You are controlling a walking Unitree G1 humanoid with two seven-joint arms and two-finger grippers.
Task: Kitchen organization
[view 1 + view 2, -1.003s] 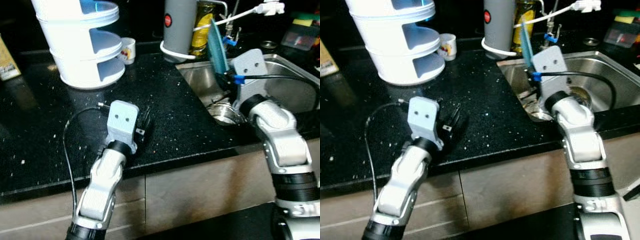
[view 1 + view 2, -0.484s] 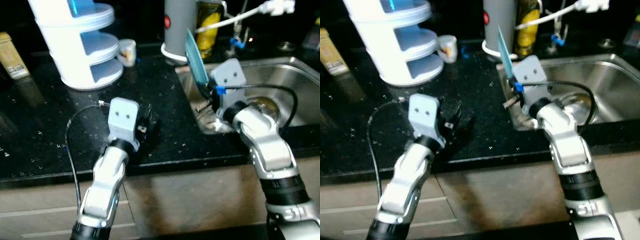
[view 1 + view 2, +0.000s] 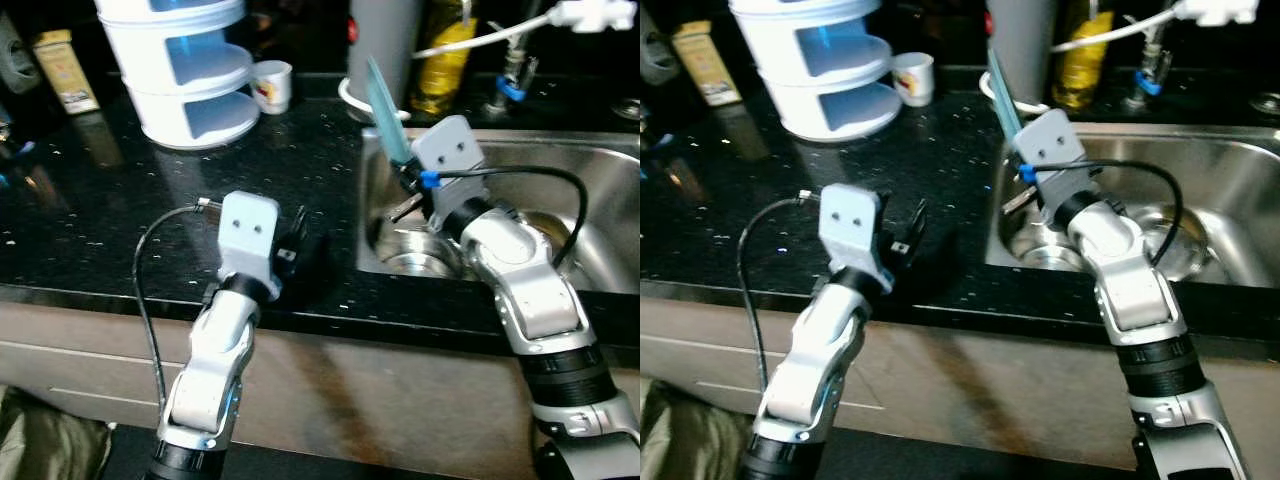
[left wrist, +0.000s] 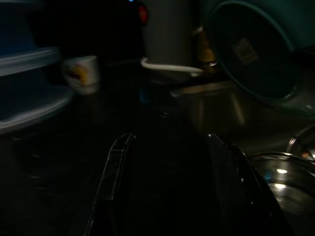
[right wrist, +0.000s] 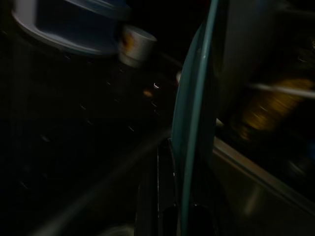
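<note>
Plate (image 3: pixel 385 97) pinched edge-on by right gripper (image 3: pixel 405 180) over sink (image 3: pixel 600 170); left wrist view shows left gripper (image 4: pixel 172 182) fingers spread above counter (image 3: pixel 150 190), mug (image 4: pixel 81 73) beyond.

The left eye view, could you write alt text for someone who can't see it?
The robot's right gripper holds a teal plate on edge over the left end of a steel sink. Its left gripper hovers open above the black speckled counter, and a white tiered rack and small cup stand at the back.
</note>
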